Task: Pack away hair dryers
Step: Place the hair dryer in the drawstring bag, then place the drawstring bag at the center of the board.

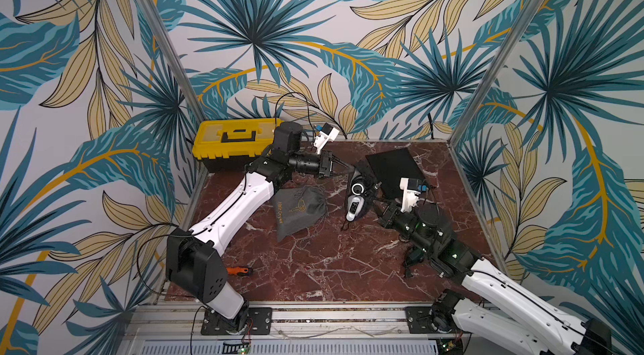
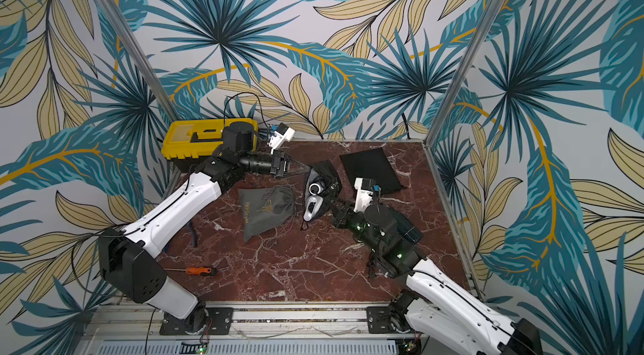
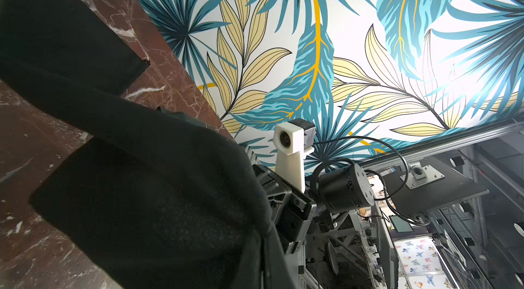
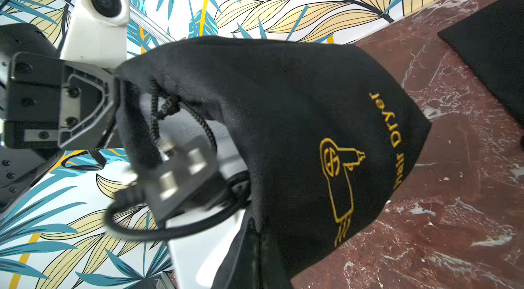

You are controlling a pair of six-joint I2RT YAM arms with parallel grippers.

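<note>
Near edge of the bench (image 1: 313,273): orange-handled screwdriver (image 1: 238,270), lying flat.
Mid bench: grey pouch (image 1: 299,212), limp, drawstring end toward the middle.
White hair dryer (image 1: 354,207): held up above the bench between my grippers, head in the mouth of the black pouch (image 4: 283,131), handle pointing toward me.
My right end effector (image 1: 378,200): pressed together on the black pouch's rim.
My left end effector (image 1: 348,171): pinching the opposite rim.
Beyond: flat black pouch (image 1: 392,166); yellow toolbox (image 1: 233,142) at the back left.
</note>
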